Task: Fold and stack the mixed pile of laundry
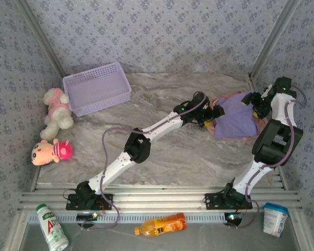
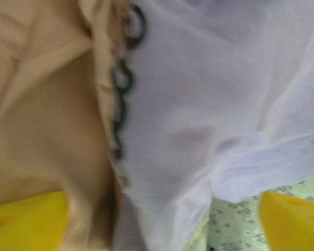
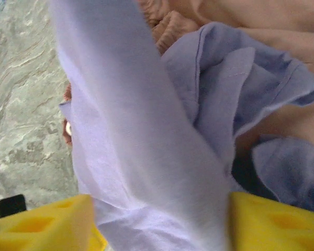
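Note:
The lavender T-shirt (image 1: 235, 121) lies at the table's right back, over the salmon-pink garment (image 1: 226, 97), which peeks out at its edges. My left gripper (image 1: 215, 114) is at the shirt's left edge. In its wrist view the yellow fingers (image 2: 26, 222) stand wide apart, open, with the T-shirt (image 2: 209, 104) and the pink garment (image 2: 42, 130) hanging between them. My right gripper (image 1: 254, 104) is at the shirt's right back side. Its yellow fingers (image 3: 42, 222) are open around a fold of the T-shirt (image 3: 136, 157); the pink garment (image 3: 240, 21) lies behind.
A lavender mesh basket (image 1: 97, 87) stands at the back left, with two plush toys (image 1: 55, 112) beside it along the left wall. Bottles (image 1: 159, 225) and a tub (image 1: 275, 218) lie in front of the arm bases. The right wall is close behind the pile.

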`<move>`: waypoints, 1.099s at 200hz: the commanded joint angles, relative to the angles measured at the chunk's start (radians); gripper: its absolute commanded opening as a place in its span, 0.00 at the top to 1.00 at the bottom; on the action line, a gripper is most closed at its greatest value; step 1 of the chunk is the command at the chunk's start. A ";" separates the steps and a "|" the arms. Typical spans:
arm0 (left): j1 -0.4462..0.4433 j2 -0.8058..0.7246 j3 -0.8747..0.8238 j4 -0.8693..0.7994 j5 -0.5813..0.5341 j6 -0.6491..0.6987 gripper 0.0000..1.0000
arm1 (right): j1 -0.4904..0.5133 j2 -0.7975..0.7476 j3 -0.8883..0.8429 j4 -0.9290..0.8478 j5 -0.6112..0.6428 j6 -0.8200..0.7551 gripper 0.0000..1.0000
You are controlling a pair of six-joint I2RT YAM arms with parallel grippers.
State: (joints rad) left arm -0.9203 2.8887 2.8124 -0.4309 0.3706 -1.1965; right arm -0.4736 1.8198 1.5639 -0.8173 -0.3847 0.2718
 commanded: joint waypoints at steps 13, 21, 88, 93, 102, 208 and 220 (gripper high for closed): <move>0.048 -0.179 0.039 -0.240 -0.081 0.213 0.00 | 0.003 -0.095 0.086 -0.050 0.180 0.009 0.17; 0.060 -0.211 0.036 -0.293 -0.098 0.254 0.00 | 0.021 -0.109 0.097 -0.061 0.207 0.001 0.17; 0.146 -0.464 -0.095 -0.469 -0.146 0.516 0.00 | 0.263 -0.120 0.014 0.038 0.249 0.047 0.65; 0.148 -0.487 -0.131 -0.464 -0.140 0.527 0.01 | 0.270 -0.107 0.002 0.051 0.238 0.066 0.65; 0.152 -0.533 -0.208 -0.448 -0.132 0.541 0.01 | 0.270 -0.083 -0.019 0.065 0.220 0.085 0.67; 0.379 -1.257 -1.376 0.015 -0.153 0.442 0.00 | 0.078 0.013 -0.304 0.312 -0.005 0.319 0.56; 0.422 -1.313 -1.446 0.014 -0.153 0.440 0.01 | 0.098 -0.047 -0.283 0.273 0.043 0.299 0.51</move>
State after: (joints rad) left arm -0.5545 1.7203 1.4582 -0.4942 0.2222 -0.7391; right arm -0.4019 1.8816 1.2545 -0.4747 -0.3828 0.5777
